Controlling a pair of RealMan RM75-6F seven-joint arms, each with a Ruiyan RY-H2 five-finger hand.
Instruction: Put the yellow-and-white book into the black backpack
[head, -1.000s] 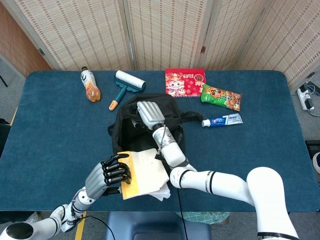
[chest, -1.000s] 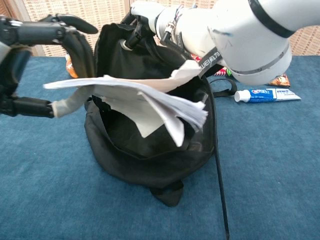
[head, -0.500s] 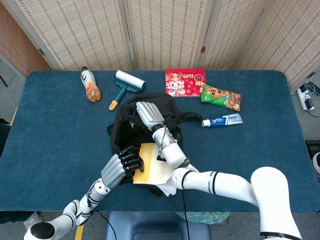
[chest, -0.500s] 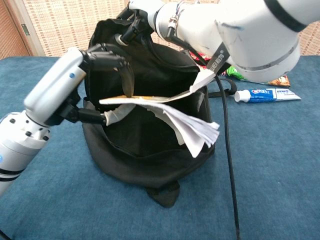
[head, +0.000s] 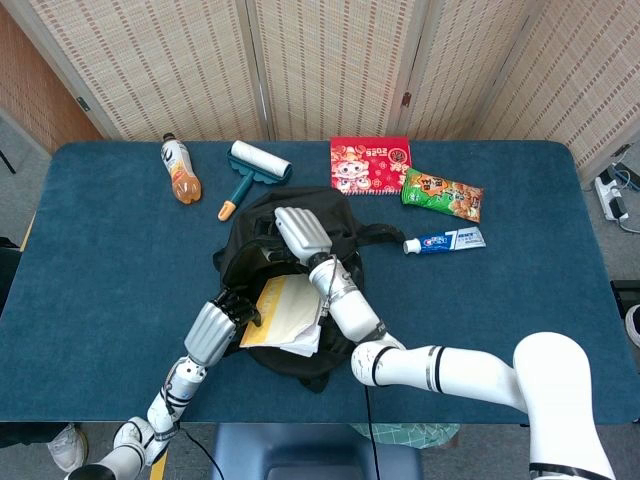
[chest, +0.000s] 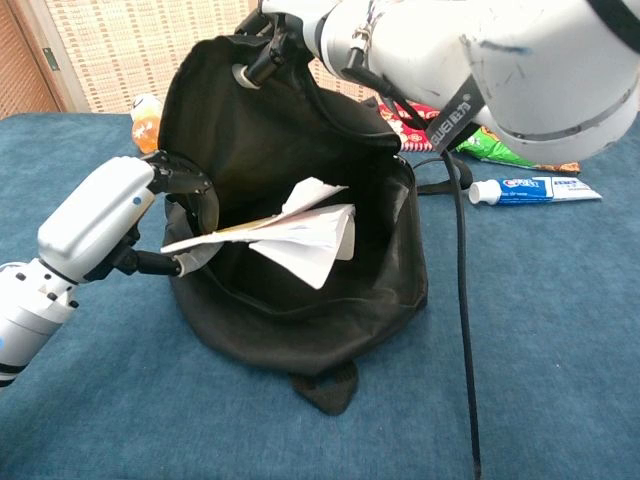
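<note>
My left robot hand (chest: 150, 215) pinches the floppy yellow-and-white paperback book (chest: 290, 230), half inside the soft black fabric backpack (chest: 300, 330) near the desk's front edge, right robot hand (head: 300, 232) gripping its rim open; I should push deeper before letting go.

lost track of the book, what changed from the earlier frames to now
The left robot hand, gripping the yellow-and-white book throughout, carried it forward from in front of the black backpack into the bag's open mouth. The right robot hand stayed at the backpack's upper rim, holding it open; the toothpaste did not move.
</note>
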